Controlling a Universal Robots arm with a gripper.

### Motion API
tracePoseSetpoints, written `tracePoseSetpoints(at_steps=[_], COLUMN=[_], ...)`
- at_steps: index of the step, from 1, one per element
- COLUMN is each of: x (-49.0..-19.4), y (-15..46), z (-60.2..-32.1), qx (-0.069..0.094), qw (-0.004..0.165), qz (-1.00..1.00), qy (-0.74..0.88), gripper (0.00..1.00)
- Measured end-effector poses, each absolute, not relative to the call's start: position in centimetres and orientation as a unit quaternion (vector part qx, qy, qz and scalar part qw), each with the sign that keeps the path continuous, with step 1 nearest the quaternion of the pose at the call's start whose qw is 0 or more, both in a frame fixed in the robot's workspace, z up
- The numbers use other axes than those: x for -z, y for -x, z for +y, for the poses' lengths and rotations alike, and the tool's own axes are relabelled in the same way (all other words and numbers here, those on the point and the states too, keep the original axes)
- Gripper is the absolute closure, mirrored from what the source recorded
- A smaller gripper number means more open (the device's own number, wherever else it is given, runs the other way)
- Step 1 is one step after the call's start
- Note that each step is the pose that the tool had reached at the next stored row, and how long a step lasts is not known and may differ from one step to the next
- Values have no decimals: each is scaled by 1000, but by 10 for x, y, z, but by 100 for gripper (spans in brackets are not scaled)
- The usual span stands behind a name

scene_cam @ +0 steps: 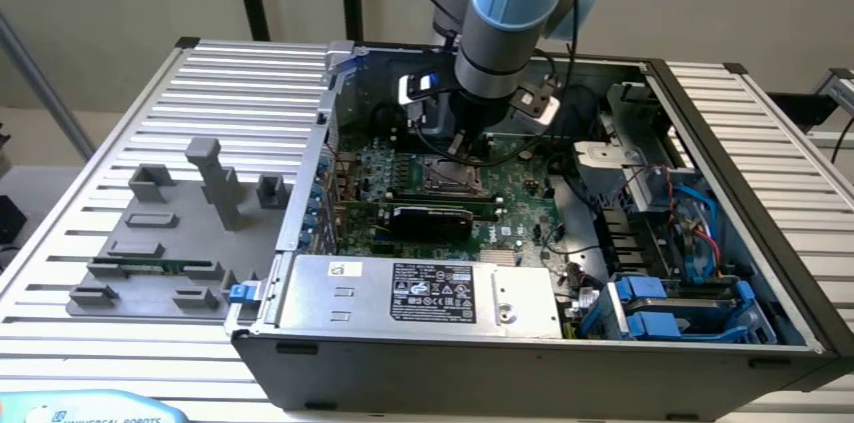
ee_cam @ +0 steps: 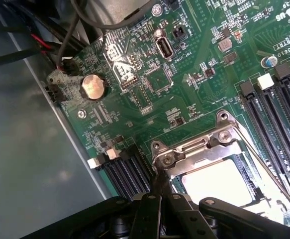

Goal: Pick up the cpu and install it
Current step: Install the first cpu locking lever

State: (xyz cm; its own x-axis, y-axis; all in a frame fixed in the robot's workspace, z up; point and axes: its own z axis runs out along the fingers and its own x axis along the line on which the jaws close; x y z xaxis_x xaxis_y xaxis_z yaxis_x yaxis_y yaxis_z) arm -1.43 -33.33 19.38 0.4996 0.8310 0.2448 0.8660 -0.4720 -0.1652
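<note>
The gripper (ee_cam: 159, 199) is seen fully closed with nothing held, poised at the corner of the socket frame (ee_cam: 204, 144); the cpu (ee_cam: 219, 181) lies seated just beside it.

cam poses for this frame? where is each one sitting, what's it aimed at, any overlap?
Exterior view: off the arm, high, looking down into the open computer case on the slatted table; the arm's blue-grey links descend over the motherboard.
Wrist view: on the wrist, close above the board, facing the CPU socket; the shut gripper shows as black fingers.
Shared: motherboard, CPU socket.
</note>
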Motion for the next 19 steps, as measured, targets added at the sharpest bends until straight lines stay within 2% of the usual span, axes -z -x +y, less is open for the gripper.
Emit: tracePoseSetpoints(at_steps=[19], x=[-219], y=[21], z=[-359], qx=[67], qw=[138], qz=[-496], qy=[855], gripper=[89])
